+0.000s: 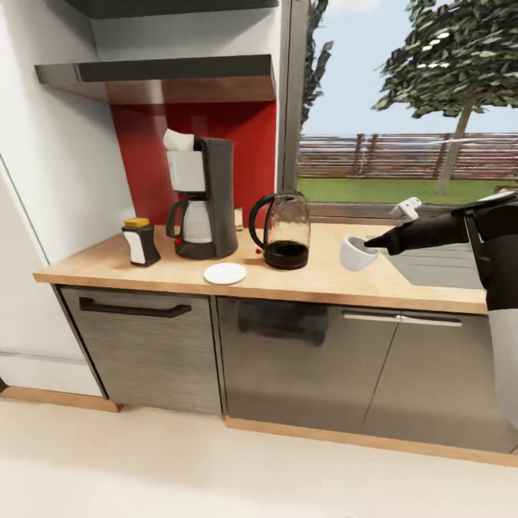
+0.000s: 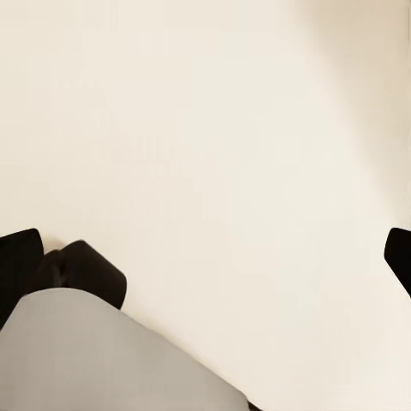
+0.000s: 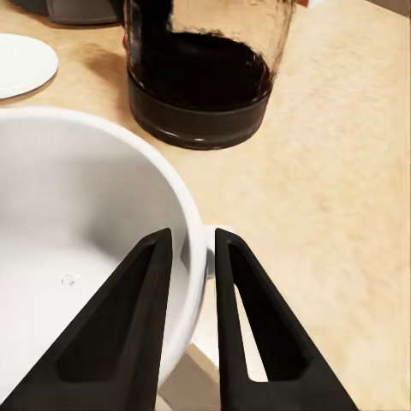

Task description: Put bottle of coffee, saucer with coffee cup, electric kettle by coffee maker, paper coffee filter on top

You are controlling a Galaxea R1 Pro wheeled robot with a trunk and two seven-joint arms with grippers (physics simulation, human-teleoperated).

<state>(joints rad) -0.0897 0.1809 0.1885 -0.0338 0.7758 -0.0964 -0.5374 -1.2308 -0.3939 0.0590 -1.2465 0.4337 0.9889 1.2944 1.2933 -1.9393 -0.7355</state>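
On the light-wood countertop [image 1: 108,262] stands the black coffee maker [image 1: 208,198] with a white paper coffee filter [image 1: 178,140] on its top. Left of it is the bottle of coffee [image 1: 141,243] with a yellow cap. The white saucer [image 1: 224,273] lies bare in front, and the glass electric kettle [image 1: 282,232] stands right of the machine. My right gripper [image 1: 370,246] is shut on the rim of the white coffee cup [image 1: 355,253], held tilted above the counter right of the kettle. Up close, the fingers [image 3: 145,317] pinch the cup wall [image 3: 77,223], with kettle [image 3: 201,77] and saucer [image 3: 21,64] beyond. My left gripper [image 2: 210,253] hangs open over pale floor.
A sink [image 1: 439,262] is set into the counter under my right arm. A dark shelf [image 1: 158,75] hangs above the coffee maker, and a window is behind the kettle. Grey cabinet fronts [image 1: 302,352] sit below the worktop.
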